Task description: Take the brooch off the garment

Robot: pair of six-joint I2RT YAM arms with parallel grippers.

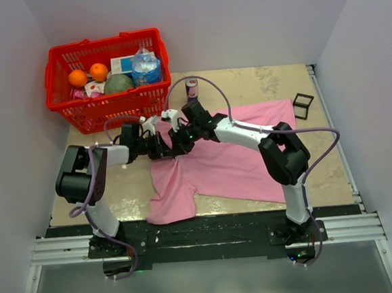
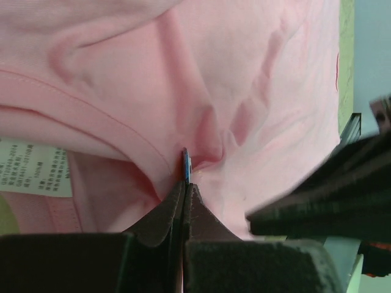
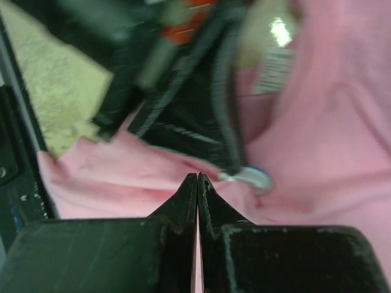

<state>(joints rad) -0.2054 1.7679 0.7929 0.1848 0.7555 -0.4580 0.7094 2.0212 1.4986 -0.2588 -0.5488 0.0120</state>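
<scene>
The brooch (image 3: 256, 178) is seen as a small silvery disc with a bluish rim. It is set on the garment (image 1: 231, 157) near its far-left corner, close to a printed label (image 2: 33, 168). It is nipped edge-on at the tips of the left gripper (image 2: 186, 185), which is closed on it. Just beside it, the right gripper (image 3: 197, 178) is shut with nothing in it. The soft, wrinkled shirt is spread across the middle of the beige tabletop (image 1: 259, 84), with bare surface left along the far side and at the near left. A red latticed plastic basket (image 1: 61, 109) is placed at the far left. A can (image 1: 191, 87) is stood just past the garment's far edge, and a black open-frame cube (image 1: 303, 104) at its far-right corner.
</scene>
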